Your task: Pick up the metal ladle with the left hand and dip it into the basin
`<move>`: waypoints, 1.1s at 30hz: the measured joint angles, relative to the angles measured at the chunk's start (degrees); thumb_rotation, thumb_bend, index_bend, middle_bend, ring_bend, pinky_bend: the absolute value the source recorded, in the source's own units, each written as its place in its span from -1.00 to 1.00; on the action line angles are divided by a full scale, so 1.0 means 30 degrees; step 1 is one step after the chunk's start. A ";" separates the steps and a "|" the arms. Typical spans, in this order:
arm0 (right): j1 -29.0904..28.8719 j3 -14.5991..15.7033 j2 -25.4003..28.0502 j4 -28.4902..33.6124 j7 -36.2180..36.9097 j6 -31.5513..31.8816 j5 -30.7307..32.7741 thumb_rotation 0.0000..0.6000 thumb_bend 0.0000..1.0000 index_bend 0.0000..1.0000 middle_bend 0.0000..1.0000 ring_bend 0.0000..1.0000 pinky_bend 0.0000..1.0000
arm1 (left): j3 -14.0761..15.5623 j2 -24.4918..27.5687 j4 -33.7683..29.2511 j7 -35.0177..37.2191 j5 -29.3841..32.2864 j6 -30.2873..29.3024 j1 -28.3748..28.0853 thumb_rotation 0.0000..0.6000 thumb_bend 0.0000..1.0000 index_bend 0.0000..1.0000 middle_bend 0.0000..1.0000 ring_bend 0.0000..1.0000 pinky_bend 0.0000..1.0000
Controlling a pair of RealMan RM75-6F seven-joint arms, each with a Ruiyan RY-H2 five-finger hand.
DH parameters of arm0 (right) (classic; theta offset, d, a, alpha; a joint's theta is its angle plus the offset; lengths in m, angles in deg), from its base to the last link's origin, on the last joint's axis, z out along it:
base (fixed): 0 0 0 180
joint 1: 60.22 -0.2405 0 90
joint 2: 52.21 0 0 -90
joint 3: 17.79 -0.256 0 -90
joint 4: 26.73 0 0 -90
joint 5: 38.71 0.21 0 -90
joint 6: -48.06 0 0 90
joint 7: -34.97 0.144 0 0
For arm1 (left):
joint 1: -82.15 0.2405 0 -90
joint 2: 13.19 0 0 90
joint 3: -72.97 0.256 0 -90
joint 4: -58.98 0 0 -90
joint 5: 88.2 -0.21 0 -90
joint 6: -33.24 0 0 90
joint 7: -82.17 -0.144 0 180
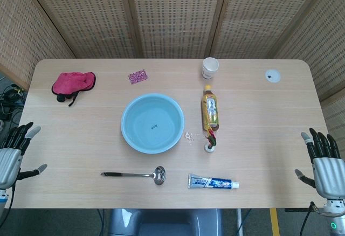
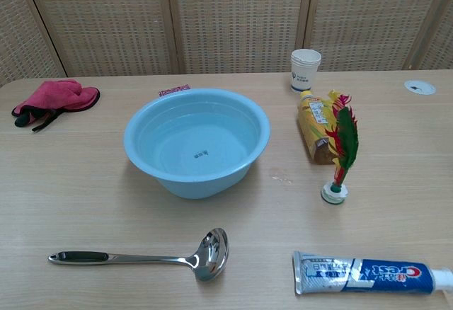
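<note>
**Head view: both hands parked at the table's near corners, ladle untouched**

Head view shows the left hand (image 1: 12, 158) at the near left edge of the pale wooden table (image 1: 81, 139), its fingers spread apart and pointing away from the robot, holding nothing. The right hand (image 1: 325, 163) mirrors it at the near right edge, fingers likewise fanned out and empty. Neither hand appears in the chest view.

The metal ladle with a dark grip on its long handle (image 1: 135, 175) lies flat on the table, well apart from the left fingertips and off to their inner side. Its handle end points toward the left hand and its shiny bowl (image 2: 211, 251) faces up, so the handle is the nearest part for that hand to reach, which probably suits a left-hand pick. The round light-blue plastic basin (image 1: 152, 123) sits just beyond the ladle, mouth open upward; whether it holds water is hard to tell.

Other items lie further from the left fingers than the basin: a blue-and-white toothpaste tube (image 2: 368, 276) beside the ladle bowl, a feathered shuttlecock (image 2: 340, 151) standing upright against a lying yellow drink bottle (image 2: 315, 126), and a white paper cup (image 2: 305, 69). A crumpled pink cloth (image 1: 73, 82) lies far ahead of the left fingertips.

By my reading the pick has not yet begun.
</note>
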 measured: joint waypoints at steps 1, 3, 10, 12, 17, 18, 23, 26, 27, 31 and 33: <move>0.0010 0.0003 0.0002 -0.0005 -0.0023 0.0012 -0.0012 1.00 -1.00 -1.00 -1.00 -1.00 -1.00 | 0.0006 0.0003 -0.0003 -0.0006 -0.0024 -0.0011 0.0000 0.94 -1.00 -1.00 -1.00 -1.00 -1.00; 0.0021 0.0009 -0.0004 -0.0006 -0.0074 0.0018 -0.0015 1.00 -1.00 -1.00 -1.00 -1.00 -1.00 | 0.0027 0.0004 0.0012 -0.0044 -0.0096 -0.0050 0.0002 0.95 -1.00 -1.00 -1.00 -1.00 -1.00; 0.0001 0.0110 -0.0062 0.0010 -0.0227 -0.0116 -0.0101 1.00 -1.00 -1.00 -1.00 -1.00 -1.00 | 0.0189 -0.0015 0.0000 -0.0466 -0.0226 0.0191 -0.0073 1.00 -1.00 -1.00 0.16 0.38 0.54; -0.0010 0.0126 -0.0068 0.0033 -0.0251 -0.0145 -0.0125 1.00 -1.00 -1.00 -1.00 -1.00 -1.00 | 0.0304 -0.0121 -0.0007 -0.0713 -0.0447 0.0380 -0.0185 1.00 -1.00 -1.00 0.51 0.65 0.85; -0.0059 0.0068 -0.0052 0.0052 -0.0194 -0.0269 0.0001 1.00 -1.00 -1.00 -1.00 -1.00 -1.00 | 0.0795 -0.0588 -0.0122 -0.1936 -0.0882 0.1620 -0.0639 1.00 -1.00 -0.92 0.80 0.88 1.00; -0.0064 0.0059 -0.0047 0.0050 -0.0171 -0.0279 0.0014 1.00 -1.00 -1.00 -1.00 -1.00 -1.00 | 0.0880 -0.0693 -0.0216 -0.2292 -0.0903 0.1945 -0.0744 1.00 -1.00 -0.86 0.82 0.90 1.00; -0.0106 0.0040 -0.0031 0.0026 -0.0069 -0.0401 0.0082 1.00 -1.00 -1.00 -1.00 -1.00 -1.00 | 0.1246 -0.1196 -0.1325 -0.3879 -0.0695 0.4324 -0.1583 1.00 -1.00 -0.60 0.86 0.92 1.00; -0.0136 0.0053 -0.0045 0.0018 -0.0096 -0.0484 0.0090 1.00 -1.00 -1.00 -1.00 -1.00 -1.00 | 0.1334 -0.1503 -0.2036 -0.4778 -0.0256 0.5758 -0.2183 1.00 -0.99 -0.47 0.86 0.92 1.00; -0.0142 0.0061 -0.0053 0.0014 -0.0107 -0.0511 0.0097 1.00 -1.00 -1.00 -1.00 -1.00 -1.00 | 0.1342 -0.1606 -0.2208 -0.5056 -0.0068 0.6185 -0.2371 1.00 -0.96 -0.42 0.86 0.92 1.00; -0.0181 0.0071 -0.0069 0.0002 -0.0104 -0.0649 0.0177 1.00 -1.00 -1.00 -1.00 -1.00 -1.00 | 0.1260 -0.2303 -0.2680 -0.6253 0.1028 0.7968 -0.3253 1.00 -0.60 -0.29 0.86 0.92 1.00; -0.0187 0.0046 -0.0066 -0.0003 -0.0068 -0.0681 0.0256 1.00 -1.00 -1.00 -1.00 -1.00 -1.00 | 0.1131 -0.2932 -0.2759 -0.6695 0.1693 0.8819 -0.3748 1.00 -0.46 -0.27 0.86 0.92 1.00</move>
